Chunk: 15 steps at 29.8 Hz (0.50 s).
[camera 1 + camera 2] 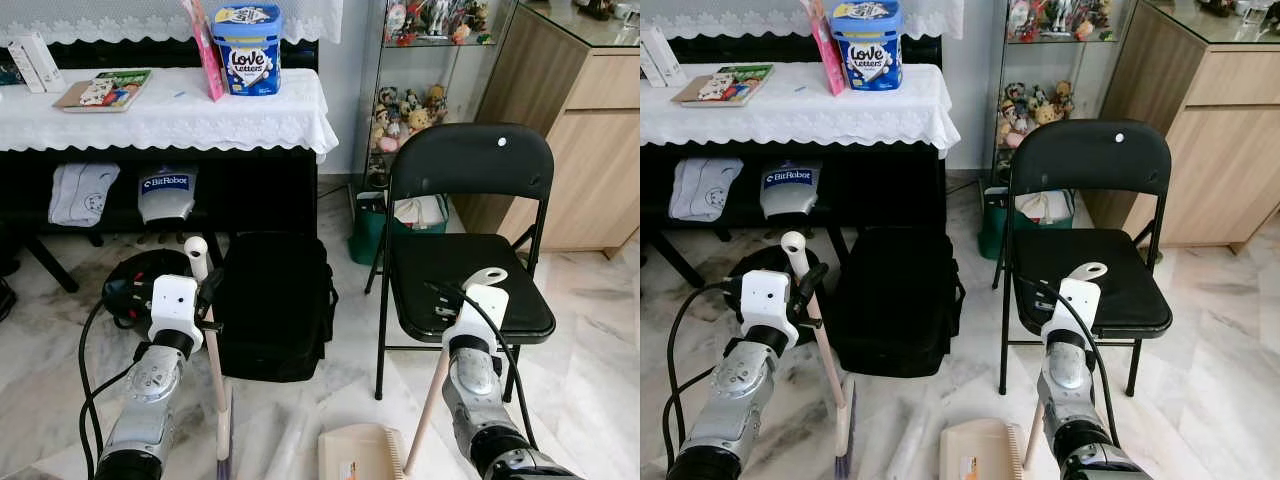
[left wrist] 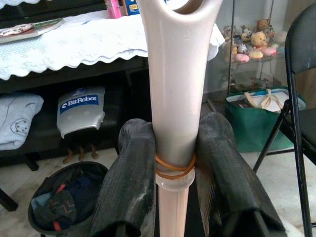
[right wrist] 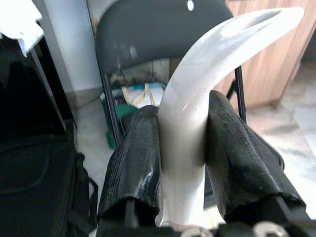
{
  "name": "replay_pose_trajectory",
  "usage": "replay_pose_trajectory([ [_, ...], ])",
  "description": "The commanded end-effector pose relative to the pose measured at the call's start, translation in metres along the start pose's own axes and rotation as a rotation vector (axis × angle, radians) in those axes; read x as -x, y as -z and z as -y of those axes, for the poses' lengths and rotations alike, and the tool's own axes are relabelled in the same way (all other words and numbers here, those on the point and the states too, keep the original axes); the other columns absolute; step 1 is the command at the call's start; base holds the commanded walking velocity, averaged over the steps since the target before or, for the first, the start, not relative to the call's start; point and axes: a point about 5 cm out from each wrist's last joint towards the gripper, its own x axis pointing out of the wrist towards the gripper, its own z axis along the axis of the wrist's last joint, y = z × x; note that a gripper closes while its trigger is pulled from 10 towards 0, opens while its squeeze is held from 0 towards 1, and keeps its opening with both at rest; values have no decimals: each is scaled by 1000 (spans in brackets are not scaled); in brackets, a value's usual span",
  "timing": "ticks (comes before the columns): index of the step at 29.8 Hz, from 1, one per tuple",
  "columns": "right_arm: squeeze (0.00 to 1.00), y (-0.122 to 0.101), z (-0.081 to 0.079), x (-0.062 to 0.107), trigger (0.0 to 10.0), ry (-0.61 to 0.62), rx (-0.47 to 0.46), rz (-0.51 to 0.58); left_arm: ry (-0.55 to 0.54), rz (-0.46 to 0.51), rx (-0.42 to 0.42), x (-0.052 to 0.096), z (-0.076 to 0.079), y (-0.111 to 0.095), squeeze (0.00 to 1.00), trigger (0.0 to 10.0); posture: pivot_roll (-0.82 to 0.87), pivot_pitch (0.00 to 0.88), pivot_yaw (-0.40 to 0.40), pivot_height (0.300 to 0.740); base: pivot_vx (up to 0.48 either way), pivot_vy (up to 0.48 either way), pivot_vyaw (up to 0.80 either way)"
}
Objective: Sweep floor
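Dustpan (image 1: 362, 455) and broom head (image 1: 224, 462) edge-cropped.

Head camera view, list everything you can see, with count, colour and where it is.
Broom: 1, pale handle, in left gripper.
Dustpan: 1, beige, on floor; its handle in right gripper.
Chair: 1, black, ahead right.
Bag: 1, black, on floor beside chair.
Table: 1, white lace cloth, rear left.
Tin: 1, blue, on table.
Book: 1, green, on table.
Green bag: 1, behind chair.
Cabinet: 1, wood, rear right.
Left gripper: shut on broom.
Right gripper: shut on dustpan handle.
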Motion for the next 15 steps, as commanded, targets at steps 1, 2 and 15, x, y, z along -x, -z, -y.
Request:
replay_pose_trajectory([
  [1, 0, -18, -3, -8, 10000, -17, 23, 94, 8, 44, -28, -3, -3, -9, 0, 10000, 41, 43, 21, 740, 0, 0, 0],
  [2, 0, -18, -4, -8, 10000, -25, 41, 92, 7, 45, -26, -3, -3, -9, 0, 10000, 41, 43, 21, 740, 0, 0, 0],
  [15, 0, 4, -2, -2, 10000, -18, 73, -50, 7, 50, -24, -1, -3, -9, 0, 10000, 46, 44, 20, 740, 0, 0, 0],
])
